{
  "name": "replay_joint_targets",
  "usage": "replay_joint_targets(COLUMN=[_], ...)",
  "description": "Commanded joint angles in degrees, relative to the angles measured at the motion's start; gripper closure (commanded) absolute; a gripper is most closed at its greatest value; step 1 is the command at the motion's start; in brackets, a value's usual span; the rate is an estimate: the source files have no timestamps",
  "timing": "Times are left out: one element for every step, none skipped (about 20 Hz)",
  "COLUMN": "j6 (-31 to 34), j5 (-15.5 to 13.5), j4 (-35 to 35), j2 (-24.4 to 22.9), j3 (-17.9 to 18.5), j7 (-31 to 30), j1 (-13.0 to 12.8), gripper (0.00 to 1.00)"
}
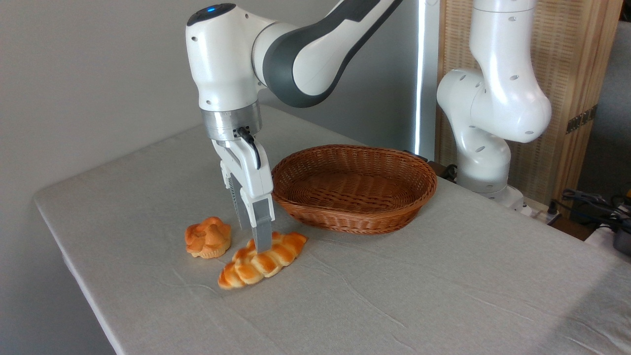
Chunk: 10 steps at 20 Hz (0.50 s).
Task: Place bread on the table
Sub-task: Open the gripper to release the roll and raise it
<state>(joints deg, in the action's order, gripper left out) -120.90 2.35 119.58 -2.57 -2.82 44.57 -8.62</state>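
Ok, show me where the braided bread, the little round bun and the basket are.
braided bread (263, 261), fixed camera view, middle of the loaf's top
round bun (208, 238), fixed camera view, centre of its top
basket (355, 223), fixed camera view, near outer wall

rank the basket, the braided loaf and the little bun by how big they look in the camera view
1. basket, far the largest
2. braided loaf, long, and a bit nearer the camera than the bun
3. bun, smallest

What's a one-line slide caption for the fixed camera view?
Panda gripper astride the braided bread lying on the grey table, beside a small bun and empty wicker basket.
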Motion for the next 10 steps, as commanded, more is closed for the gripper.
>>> replay_joint_targets(j6=[-0.7,-0.7,-0.6,0.0,1.4,5.3,10.3,15.2,18.5,20.4], j5=[2.3,2.3,1.8,1.7,1.6,1.5,0.6,-2.1,-5.2,-7.9], j4=[-1.0,-2.5,-3.7,-4.7,-6.0,-8.1,-11.4,-14.4,-16.5,-17.5], j2=[-1.3,-1.9,-2.4,-3.1,-3.6,-3.6,-3.5,-3.1,-3.1,-3.1], j3=[1.7,3.3,3.9,4.0,4.1,5.0,5.5,5.6,6.4,7.9], j7=[0.6,0.6,0.3,-0.2,-0.4,-0.4,-0.5,-1.2,-2.0,-3.2], j1=[-0.2,-0.2,-0.2,-0.2,-0.1,-0.1,0.0,0.0,0.2,0.2], gripper=[0.0,0.0,0.0,0.0,0.0,0.0,0.0,0.0,0.0,0.0])
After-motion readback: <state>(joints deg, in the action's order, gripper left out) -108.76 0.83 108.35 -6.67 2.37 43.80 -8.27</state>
